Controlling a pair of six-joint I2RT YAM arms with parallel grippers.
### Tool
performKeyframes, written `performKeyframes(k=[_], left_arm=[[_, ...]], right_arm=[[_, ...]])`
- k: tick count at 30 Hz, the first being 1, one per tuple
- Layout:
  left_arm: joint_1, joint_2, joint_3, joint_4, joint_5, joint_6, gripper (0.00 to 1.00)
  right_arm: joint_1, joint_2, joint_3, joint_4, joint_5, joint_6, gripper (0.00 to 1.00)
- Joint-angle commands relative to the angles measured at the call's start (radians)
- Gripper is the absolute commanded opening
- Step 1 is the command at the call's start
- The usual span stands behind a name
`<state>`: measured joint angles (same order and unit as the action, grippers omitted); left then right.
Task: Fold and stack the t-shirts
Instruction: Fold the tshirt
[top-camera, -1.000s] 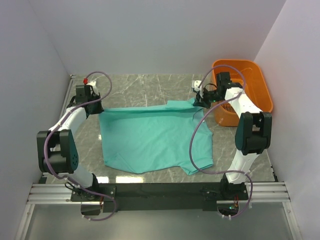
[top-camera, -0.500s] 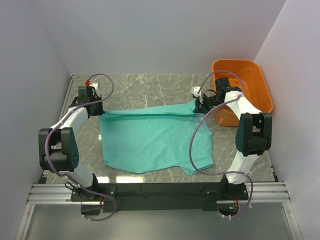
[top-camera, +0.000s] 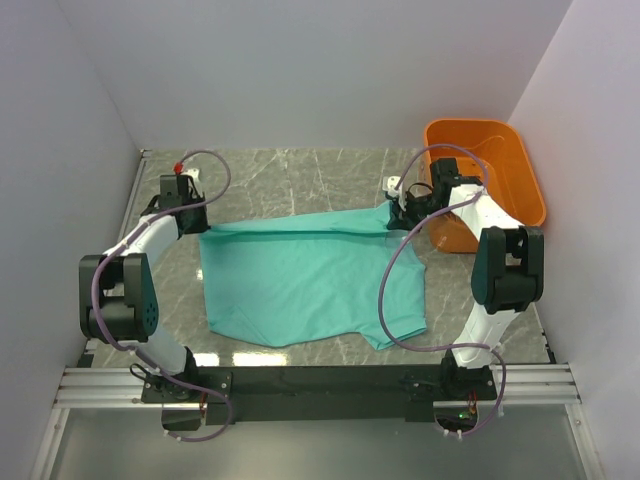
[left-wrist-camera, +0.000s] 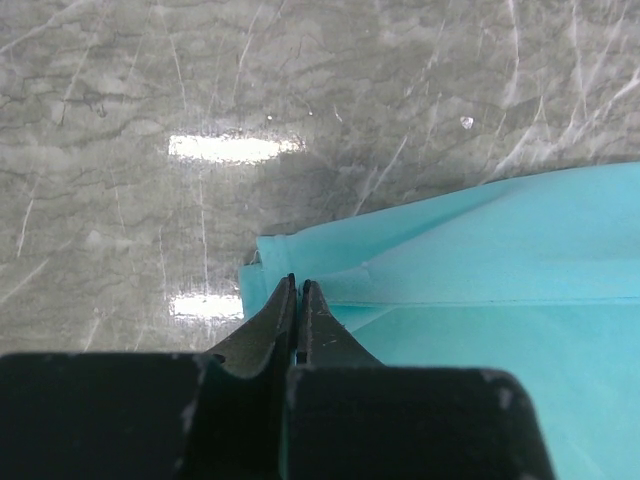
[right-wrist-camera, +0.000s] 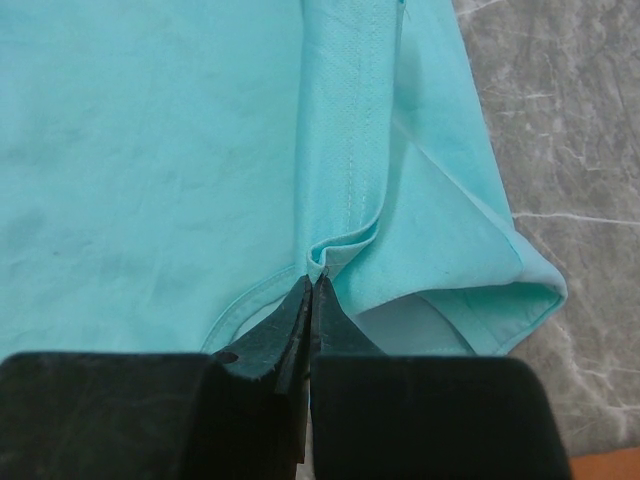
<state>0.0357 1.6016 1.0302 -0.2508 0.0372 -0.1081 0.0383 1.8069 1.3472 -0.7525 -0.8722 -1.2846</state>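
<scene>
On the grey marble table (top-camera: 290, 175), the teal t-shirt (top-camera: 300, 285) lies spread across the middle. Its far edge is drawn into a nearly straight line between the two grippers.

The left gripper (top-camera: 198, 224) sits at the shirt's 10 o'clock corner. In the left wrist view its jaws are pressed together with only a hairline gap, pinching the corner of the cloth where a hem fold runs off toward 3 o'clock. Bare marble with two bright light reflections fills the rest of that view from 9 to 12 o'clock.

The right gripper (top-camera: 393, 212) is at the shirt's 1 o'clock corner. In the right wrist view its jaws are likewise closed tight on a stitched, doubled hem, and a loose flap of fabric folds out toward 4 o'clock.

From the grippers the shirt's body slopes back toward the arm bases, and its near edge lies uneven on the table at 6 o'clock. A bulge of cloth lies at 5 o'clock under the looping cable (top-camera: 385, 300) of the right arm.

An orange basket (top-camera: 490, 132) stands at the table's 2 o'clock corner, just beside the right arm and apart from the shirt.
</scene>
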Motion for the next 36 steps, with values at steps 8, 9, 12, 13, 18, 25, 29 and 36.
performKeyframes(k=[8,9,12,13,18,25,29,36], left_arm=[[-0.028,-0.029,-0.024,0.019,-0.065,0.042,0.01],[-0.028,-0.031,-0.025,0.019,-0.068,0.045,0.00],[-0.028,-0.035,-0.028,0.021,-0.076,0.047,0.01],[-0.028,-0.035,-0.028,0.021,-0.077,0.045,0.01],[-0.028,-0.034,-0.027,0.022,-0.085,0.047,0.01],[-0.053,-0.026,-0.027,0.022,-0.089,0.045,0.01],[-0.060,-0.023,-0.027,0.018,-0.095,0.051,0.01],[-0.068,-0.028,-0.030,0.010,-0.115,0.051,0.01]], right_arm=[[0.002,-0.070,-0.034,-0.027,-0.014,-0.033,0.00],[0.002,-0.073,-0.040,-0.027,-0.014,-0.033,0.00],[0.003,-0.083,-0.055,-0.044,-0.021,-0.053,0.00],[0.005,-0.086,-0.059,-0.047,-0.024,-0.056,0.00],[0.006,-0.110,-0.086,-0.070,-0.039,-0.087,0.00],[0.009,-0.104,-0.112,-0.053,-0.021,-0.075,0.00],[0.012,-0.096,-0.114,-0.039,-0.017,-0.053,0.00],[0.021,-0.093,-0.114,-0.028,-0.016,-0.039,0.00]])
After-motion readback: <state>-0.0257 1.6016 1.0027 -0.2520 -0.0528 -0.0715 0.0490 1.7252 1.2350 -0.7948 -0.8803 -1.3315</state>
